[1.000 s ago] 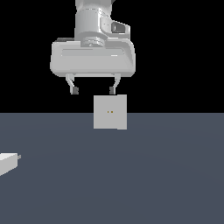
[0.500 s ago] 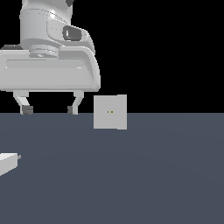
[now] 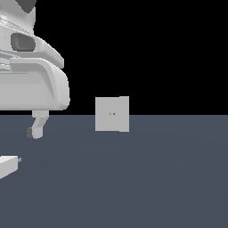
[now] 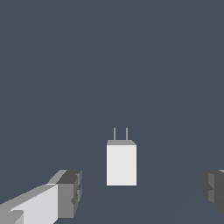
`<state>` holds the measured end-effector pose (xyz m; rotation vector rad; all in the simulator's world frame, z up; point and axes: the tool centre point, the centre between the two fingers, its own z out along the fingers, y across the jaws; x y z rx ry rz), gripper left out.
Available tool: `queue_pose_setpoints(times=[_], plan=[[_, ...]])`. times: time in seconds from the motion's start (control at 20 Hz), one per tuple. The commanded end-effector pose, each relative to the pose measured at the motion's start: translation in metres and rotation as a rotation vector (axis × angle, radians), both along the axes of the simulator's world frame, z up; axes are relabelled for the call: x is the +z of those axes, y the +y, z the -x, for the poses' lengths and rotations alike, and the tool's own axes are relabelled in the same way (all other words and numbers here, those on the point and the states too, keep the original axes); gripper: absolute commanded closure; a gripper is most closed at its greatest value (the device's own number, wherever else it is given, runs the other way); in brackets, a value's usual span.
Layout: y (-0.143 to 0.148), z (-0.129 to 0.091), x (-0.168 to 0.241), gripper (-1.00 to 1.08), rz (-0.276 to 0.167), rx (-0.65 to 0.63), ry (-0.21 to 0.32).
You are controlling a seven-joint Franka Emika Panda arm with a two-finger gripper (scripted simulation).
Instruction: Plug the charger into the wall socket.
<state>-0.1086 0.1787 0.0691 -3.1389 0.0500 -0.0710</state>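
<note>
The charger (image 3: 8,165) is a small white block lying flat on the dark floor at the exterior view's left edge, partly cut off. In the wrist view the charger (image 4: 121,164) shows whole, with two thin prongs at one end. My gripper (image 4: 141,192) hangs open above it and touches nothing; the charger lies below the gap, nearer to one finger. One finger (image 3: 37,126) shows in the exterior view, well above the charger. The wall socket (image 3: 112,114) is an upright light-grey plate with two tiny yellowish holes, off to the exterior view's right of the gripper.
The dark grey floor (image 3: 147,178) stretches across the lower half of the exterior view. The large white gripper body (image 3: 31,84) fills the upper left of that view.
The gripper has travelled from above the wall socket towards the exterior view's left and looms larger, now over the charger. It has stayed open. Charger and socket have not moved.
</note>
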Motion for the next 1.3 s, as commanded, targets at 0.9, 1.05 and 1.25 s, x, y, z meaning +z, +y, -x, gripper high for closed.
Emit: queue_pose_setpoints(times=[0.9, 1.05, 1.25], plan=[[0.01, 0.006, -0.048, -0.92, 0.002, -0.001, -0.003], [0.01, 0.005, -0.055, -0.92, 0.002, -0.001, -0.003], [0.011, 0.005, -0.057, 1.08, 0.002, -0.001, -0.003]])
